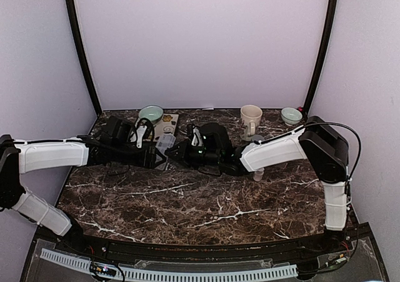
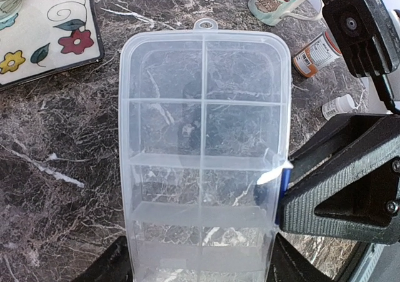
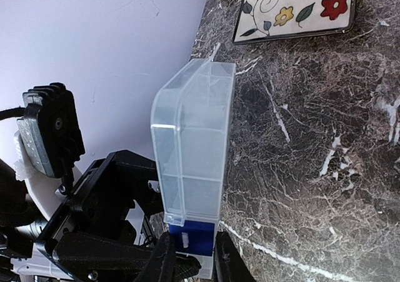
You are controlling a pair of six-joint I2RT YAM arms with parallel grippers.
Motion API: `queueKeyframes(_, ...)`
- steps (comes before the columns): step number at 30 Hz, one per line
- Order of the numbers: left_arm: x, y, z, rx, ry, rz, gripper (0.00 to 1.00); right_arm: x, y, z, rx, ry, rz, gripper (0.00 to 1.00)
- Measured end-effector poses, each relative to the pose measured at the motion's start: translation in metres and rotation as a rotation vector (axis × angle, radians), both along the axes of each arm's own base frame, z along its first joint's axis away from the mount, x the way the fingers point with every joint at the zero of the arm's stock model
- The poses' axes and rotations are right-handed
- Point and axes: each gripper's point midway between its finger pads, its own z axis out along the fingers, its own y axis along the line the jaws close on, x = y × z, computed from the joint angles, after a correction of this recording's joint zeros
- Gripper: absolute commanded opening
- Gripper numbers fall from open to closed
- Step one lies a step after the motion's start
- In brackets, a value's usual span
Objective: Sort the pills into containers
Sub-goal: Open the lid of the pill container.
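- Between the two end effectors, near the middle of the table (image 1: 206, 201), sits the pill organizer (image 2: 203, 144). Its lid is down and every cell you can see is bare. The box is held up off the table.
- Its long axis runs straight out from the left end effector (image 2: 200, 266), whose fingers (image 2: 107, 264) stand against the two long sides at the near end. You can take that as clamped across the box's width.
- On the long side facing the right arm, about halfway along, is the blue latch (image 3: 190, 237).
- The right end effector (image 3: 192, 252) meets that edge crosswise to the long axis, with its fingers closed on the latch.
- Opening the lid looks like your next move. It turns on that crossing: the left arm braces the box along its length while the right works the latch from the side. If you pull sideways, expect the box to twist in the left grip.
- Farther out, the orange bottle (image 2: 315, 54) and small white bottle (image 2: 340, 105) lie on the table beyond the right fingers. The mug (image 2: 278, 0) and the floral tray (image 2: 44, 25) stand past the box's far end.
- No loose pills show in any view.
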Motion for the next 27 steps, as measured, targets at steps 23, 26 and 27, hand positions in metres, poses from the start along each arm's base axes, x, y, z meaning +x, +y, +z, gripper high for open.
queueKeyframes(23,0.003,0.007,-0.015,0.082,0.027,0.036,0.35,0.002,-0.001,-0.003,-0.022,-0.007,-0.003,0.12)
queueKeyframes(26,0.004,0.007,-0.013,0.086,0.023,0.039,0.36,0.003,0.000,0.002,-0.015,-0.017,-0.001,0.15)
queueKeyframes(27,0.003,0.007,-0.013,0.086,0.022,0.038,0.35,0.003,0.001,0.003,-0.012,-0.020,-0.001,0.16)
